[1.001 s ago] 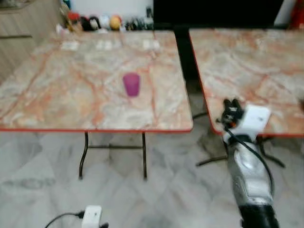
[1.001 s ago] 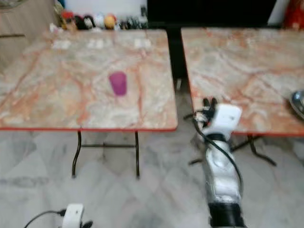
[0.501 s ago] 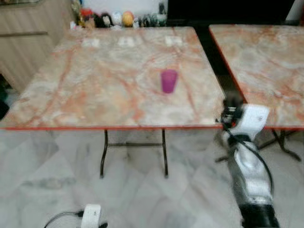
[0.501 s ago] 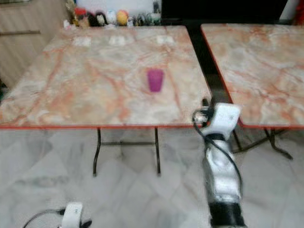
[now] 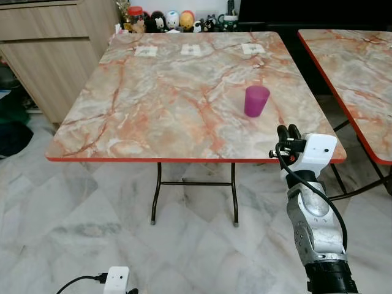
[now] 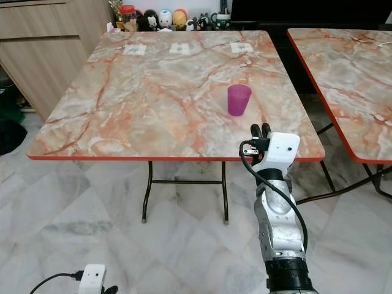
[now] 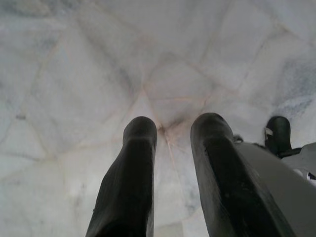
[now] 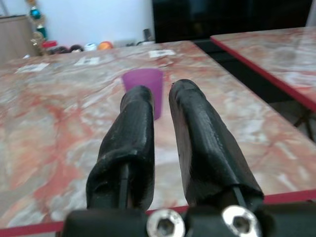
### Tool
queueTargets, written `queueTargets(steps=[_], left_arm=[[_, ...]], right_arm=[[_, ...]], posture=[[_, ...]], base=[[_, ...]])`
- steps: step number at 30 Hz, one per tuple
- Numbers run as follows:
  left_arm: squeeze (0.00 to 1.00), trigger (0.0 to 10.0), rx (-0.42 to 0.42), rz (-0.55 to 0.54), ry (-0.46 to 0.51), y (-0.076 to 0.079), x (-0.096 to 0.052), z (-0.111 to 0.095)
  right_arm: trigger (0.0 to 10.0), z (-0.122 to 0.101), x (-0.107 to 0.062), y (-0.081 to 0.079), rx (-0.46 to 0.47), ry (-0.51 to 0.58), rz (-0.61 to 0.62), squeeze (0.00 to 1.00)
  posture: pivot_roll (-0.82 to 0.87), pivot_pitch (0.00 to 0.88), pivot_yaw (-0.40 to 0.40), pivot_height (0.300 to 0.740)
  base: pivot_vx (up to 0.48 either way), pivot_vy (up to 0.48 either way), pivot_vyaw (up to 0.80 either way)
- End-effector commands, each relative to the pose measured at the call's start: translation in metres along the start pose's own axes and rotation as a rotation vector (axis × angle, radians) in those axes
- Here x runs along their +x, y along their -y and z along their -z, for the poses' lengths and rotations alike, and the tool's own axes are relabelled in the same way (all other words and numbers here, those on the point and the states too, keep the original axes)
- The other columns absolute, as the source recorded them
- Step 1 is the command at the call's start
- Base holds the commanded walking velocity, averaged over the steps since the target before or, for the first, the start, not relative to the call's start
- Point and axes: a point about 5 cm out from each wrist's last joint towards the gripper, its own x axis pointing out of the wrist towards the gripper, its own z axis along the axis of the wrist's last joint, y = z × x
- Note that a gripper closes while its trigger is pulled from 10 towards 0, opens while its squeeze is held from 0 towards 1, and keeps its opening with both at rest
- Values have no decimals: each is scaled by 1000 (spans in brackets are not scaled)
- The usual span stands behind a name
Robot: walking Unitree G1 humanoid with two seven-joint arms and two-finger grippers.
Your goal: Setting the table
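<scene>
A purple plastic cup (image 5: 256, 101) stands upright on the near right part of a marble-patterned table (image 5: 184, 110) with a red edge. My right gripper (image 5: 286, 130) is raised just in front of the table's front edge, a short way short of the cup and pointing towards it. In the right wrist view the cup (image 8: 143, 79) shows beyond the right gripper (image 8: 162, 91), whose fingers are slightly parted with nothing between them. My left arm (image 5: 117, 278) hangs idle low over the floor. The left gripper (image 7: 174, 126) has its fingers parted over the marble tiles.
A second, similar table (image 5: 361, 67) stands to the right across a narrow gap. A wooden cabinet (image 5: 55, 49) is at the left, with dark bags (image 5: 12, 131) on the floor beside it. Small figurines (image 5: 171, 21) and three white cards (image 5: 192, 49) line the table's far edge.
The camera has moved: the whole scene has slid right in the picture and sharpened. The table with the cup now fills the view. My right arm keeps its raised pose.
</scene>
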Motion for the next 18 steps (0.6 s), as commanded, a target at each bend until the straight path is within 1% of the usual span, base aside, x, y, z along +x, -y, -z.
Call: queueTargets(steps=[1,18], left_arm=[[0,10000,6,5,-14,0,-1,4],[0,10000,11,10,-13,0,-1,4]], right_arm=[[10000,-1,-1,2,-6,4,6,0],[10000,-1,0,2,-6,6,8,0]], posture=[[-130,105,32,740],[-127,106,34,740]], base=[[345,0,0],[351,0,0]])
